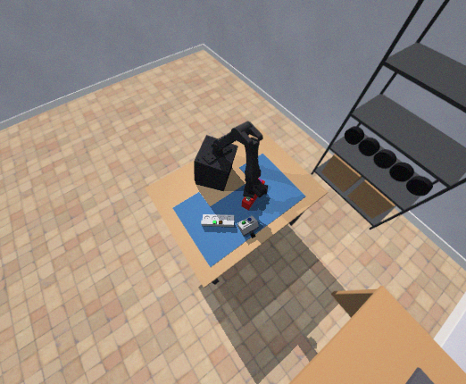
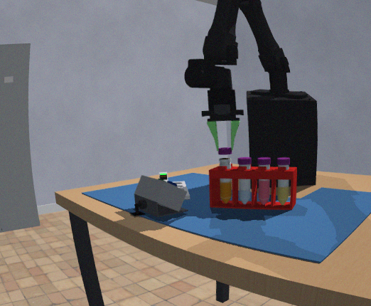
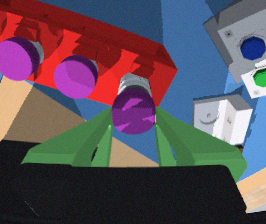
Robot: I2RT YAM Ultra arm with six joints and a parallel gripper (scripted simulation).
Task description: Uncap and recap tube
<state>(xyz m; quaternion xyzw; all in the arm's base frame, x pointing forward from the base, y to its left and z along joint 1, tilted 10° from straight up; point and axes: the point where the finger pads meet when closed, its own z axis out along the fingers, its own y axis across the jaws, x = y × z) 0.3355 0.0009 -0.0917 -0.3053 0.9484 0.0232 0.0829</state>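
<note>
gripper [image 2: 224, 149]: green tapered fingers [image 2: 214, 135] pointing straight down, clamped on the purple cap [image 2: 224, 151]; gap partway, just the cap's width
cap: round, smooth, held just above the open mouth of tube 4 [image 2: 225, 164]; a small gap shows in the exterior view, not seated
tube 4: end slot of the decapping station [image 2: 288, 188], the slot nearest the key desk; grey threaded neck bare, orange liquid below
other tubes: three in the same rack, purple caps on, e.g. [image 2: 244, 161]; contents pale blue, pink, yellow
station: red blocky rack, open windows in front, standing on the blue mat [image 2: 302, 228]
key desk [image 2: 158, 196]: small grey sloped box; blue key [image 3: 253, 47] and green key [image 3: 265, 78] seen from the wrist
cap tray [image 1: 218, 220]: white, beside the desk on the mat; green lamp [image 2: 163, 174] lit
table [image 2: 352, 270]: light wood top, dark legs, flat thin mat
arm base [image 2: 284, 135]: black box at the table's rear
room: tan tiled floor [image 1: 67, 223], grey walls, black wire shelf unit [image 1: 428, 67] with grey boards and dark round bowls
</note>
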